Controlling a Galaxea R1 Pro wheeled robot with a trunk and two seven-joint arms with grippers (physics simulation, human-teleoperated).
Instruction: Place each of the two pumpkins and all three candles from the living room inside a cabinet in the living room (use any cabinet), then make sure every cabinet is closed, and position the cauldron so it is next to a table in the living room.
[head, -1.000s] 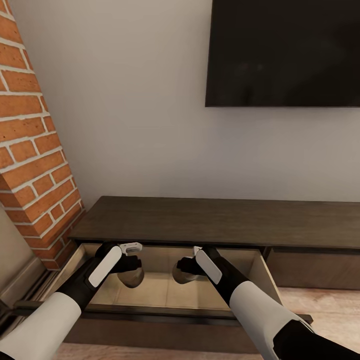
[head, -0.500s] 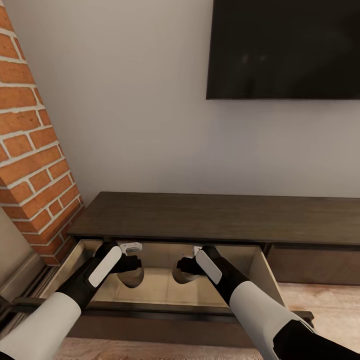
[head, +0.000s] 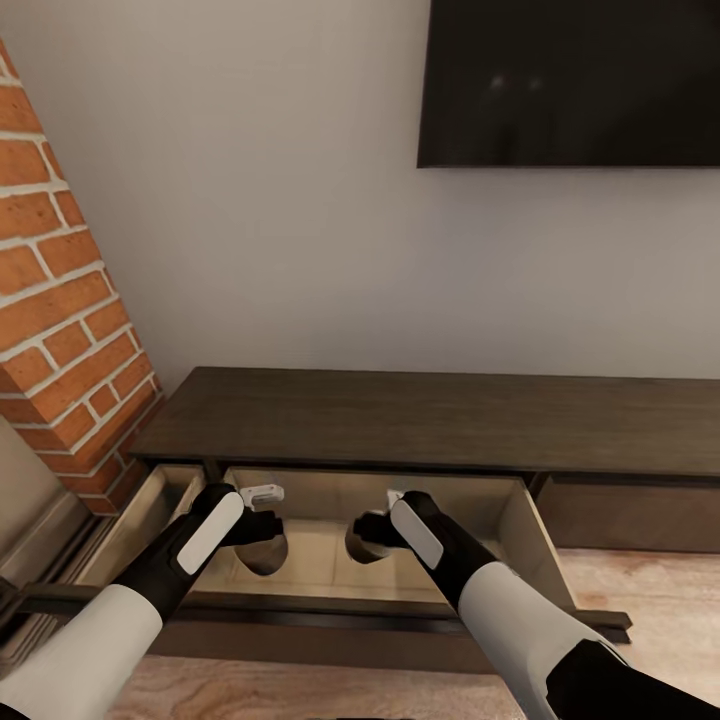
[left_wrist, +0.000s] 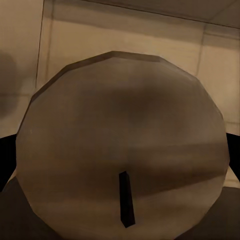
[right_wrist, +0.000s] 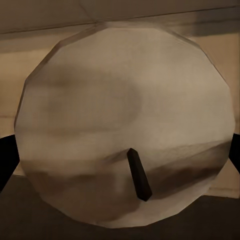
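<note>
The dark-brown cabinet stands against the wall with a drawer pulled out, its light tan inside showing. My left gripper is shut on a grey-brown candle and hangs over the left half of that drawer. A second candle sits in my right gripper, which is shut on it over the drawer's middle. Each wrist view looks straight onto a candle's round end with its dark wick, the left candle and the right candle. Pumpkins, cauldron and table are out of view.
A black TV hangs on the wall above the cabinet. A brick column rises at the left, close to the drawer's corner. A closed drawer front lies to the right, with wooden floor before it.
The whole head view has shifted, so cabinet and TV sit higher in the picture. Both grippers keep hold of their candles and now hang slightly lower over the drawer.
</note>
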